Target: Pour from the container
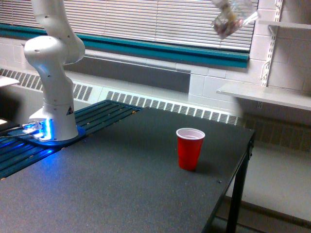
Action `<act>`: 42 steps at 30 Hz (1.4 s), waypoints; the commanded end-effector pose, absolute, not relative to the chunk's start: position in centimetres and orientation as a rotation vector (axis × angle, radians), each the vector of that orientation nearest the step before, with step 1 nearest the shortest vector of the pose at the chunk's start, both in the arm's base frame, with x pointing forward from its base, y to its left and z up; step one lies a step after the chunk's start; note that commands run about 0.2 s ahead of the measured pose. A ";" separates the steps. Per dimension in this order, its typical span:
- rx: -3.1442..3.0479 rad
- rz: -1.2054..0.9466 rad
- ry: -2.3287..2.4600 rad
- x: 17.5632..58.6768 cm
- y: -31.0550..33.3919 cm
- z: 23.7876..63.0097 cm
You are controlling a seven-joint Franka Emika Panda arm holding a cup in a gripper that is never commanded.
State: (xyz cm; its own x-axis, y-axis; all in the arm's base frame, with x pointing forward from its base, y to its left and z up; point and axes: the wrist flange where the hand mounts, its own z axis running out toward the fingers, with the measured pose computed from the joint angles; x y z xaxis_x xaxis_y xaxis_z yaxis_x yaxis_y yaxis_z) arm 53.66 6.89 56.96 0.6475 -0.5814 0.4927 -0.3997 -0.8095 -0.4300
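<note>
The container (227, 20), a small clear cup with brownish and pale pieces inside, hangs tilted and blurred at the top of the exterior view, in front of the window blinds. It is high above the table and up and to the right of the red cup (190, 148). The red cup stands upright on the black table (121, 184), near the table's right edge, its white inside showing. What holds the container lies past the top edge of the picture, so no fingers show.
The arm's white base (53, 97) stands at the table's left on a blue-lit mount. White wall shelves (272, 94) jut out at the right. The table's right edge (245, 160) drops off beside the red cup.
</note>
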 end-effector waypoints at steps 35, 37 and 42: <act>-2.773 -0.464 0.668 46.9 3.3 43.3; -2.785 -0.440 0.659 46.9 3.2 42.6; -2.802 -0.393 0.642 46.8 3.0 41.2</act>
State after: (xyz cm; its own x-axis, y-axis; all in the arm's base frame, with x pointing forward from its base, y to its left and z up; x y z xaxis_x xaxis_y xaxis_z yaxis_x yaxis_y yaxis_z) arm 46.93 3.16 42.50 0.8292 -0.5154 0.2162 -0.4414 -0.8412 -0.3123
